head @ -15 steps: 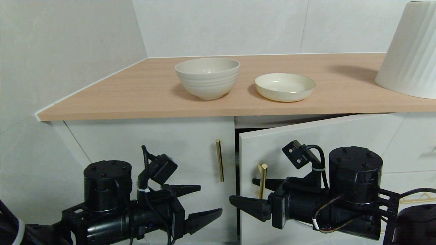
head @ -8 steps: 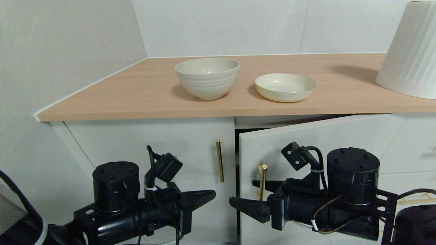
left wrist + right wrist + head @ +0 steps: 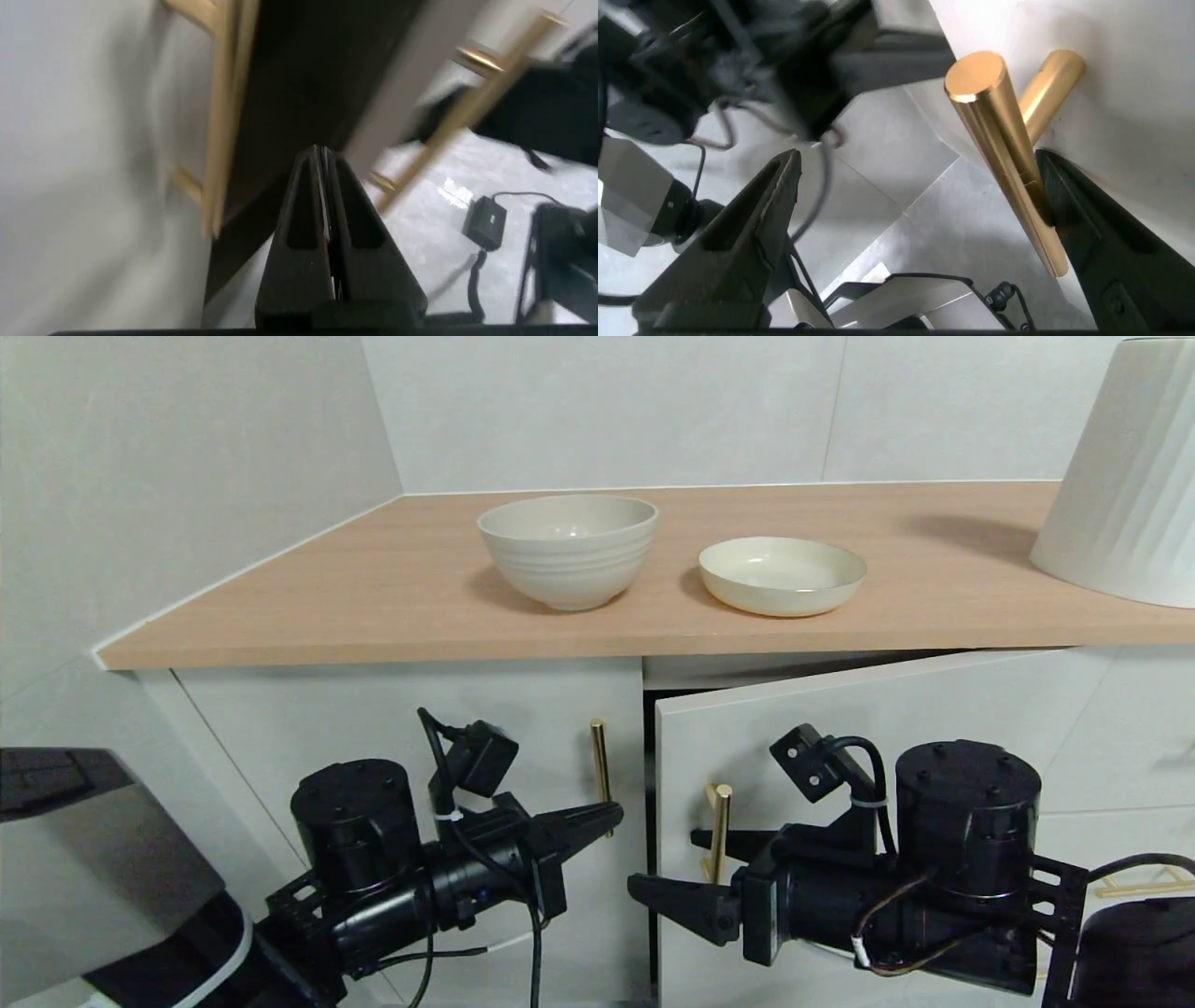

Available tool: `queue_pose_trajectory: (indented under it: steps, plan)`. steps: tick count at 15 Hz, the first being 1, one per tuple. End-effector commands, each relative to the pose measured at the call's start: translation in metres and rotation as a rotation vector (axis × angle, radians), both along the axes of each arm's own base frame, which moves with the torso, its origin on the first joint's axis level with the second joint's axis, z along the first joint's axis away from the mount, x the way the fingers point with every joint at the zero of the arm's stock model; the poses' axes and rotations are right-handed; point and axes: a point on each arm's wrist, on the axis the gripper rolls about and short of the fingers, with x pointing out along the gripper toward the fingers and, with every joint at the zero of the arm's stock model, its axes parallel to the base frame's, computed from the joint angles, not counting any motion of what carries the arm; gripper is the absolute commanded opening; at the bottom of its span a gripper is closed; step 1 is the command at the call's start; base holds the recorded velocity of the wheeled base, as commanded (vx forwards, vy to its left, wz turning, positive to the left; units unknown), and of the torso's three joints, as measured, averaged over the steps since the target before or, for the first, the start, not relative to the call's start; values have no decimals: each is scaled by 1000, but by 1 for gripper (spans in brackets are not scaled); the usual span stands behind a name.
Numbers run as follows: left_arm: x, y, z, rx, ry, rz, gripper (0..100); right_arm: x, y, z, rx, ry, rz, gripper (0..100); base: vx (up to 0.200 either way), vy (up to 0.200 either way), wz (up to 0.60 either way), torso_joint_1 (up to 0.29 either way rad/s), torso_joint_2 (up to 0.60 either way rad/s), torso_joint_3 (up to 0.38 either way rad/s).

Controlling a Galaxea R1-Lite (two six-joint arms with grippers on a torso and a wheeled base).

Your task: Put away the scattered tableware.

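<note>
Your left hand (image 3: 599,818) has swung up and to the right since a second ago, and its fingers, spread then, are now pressed together. Its tip sits at the lower part of the left door handle (image 3: 600,773), a gold bar on the closed left door (image 3: 420,719). Just right of that tip is the dark gap (image 3: 649,747) where the right door (image 3: 868,709) stands ajar.

Your right hand (image 3: 668,863) has barely shifted. Its fingers are spread either side of the right door handle (image 3: 718,829), not closed on it; the right wrist view shows the bar nearer one finger (image 3: 1092,243).

Above and beyond your left hand, a deep ribbed bowl (image 3: 568,549) stands on the table (image 3: 373,607). Above your right hand, a shallow dish (image 3: 782,575) sits apart from the bowl. Far right of both hands stands a white ribbed shade (image 3: 1130,485).
</note>
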Motion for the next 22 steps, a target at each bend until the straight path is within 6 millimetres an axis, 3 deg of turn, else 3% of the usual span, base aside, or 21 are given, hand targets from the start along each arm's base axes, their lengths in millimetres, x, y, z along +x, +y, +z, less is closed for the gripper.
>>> queue_pose_trajectory:
  steps: [1, 6, 15, 22]
  plan:
    - [21, -12, 2, 0, 2, -2, 0, -1, 0, 3, 11, -12, 1, 100, 0, 0, 0, 0, 0, 0]
    - [34, -20, -19, 27, 32, -3, 0, -2, -2, 3, 10, -10, 2, 100, 0, 0, 0, 0, 0, 0]
    - [29, -50, -23, -37, -62, -79, 0, -10, -13, 4, -5, -14, -7, 100, 0, 0, 0, 0, 0, 0]
    - [29, -62, -16, -57, -83, -108, 0, -11, -44, 3, -56, -74, -72, 100, 0, 0, 0, 0, 0, 0]
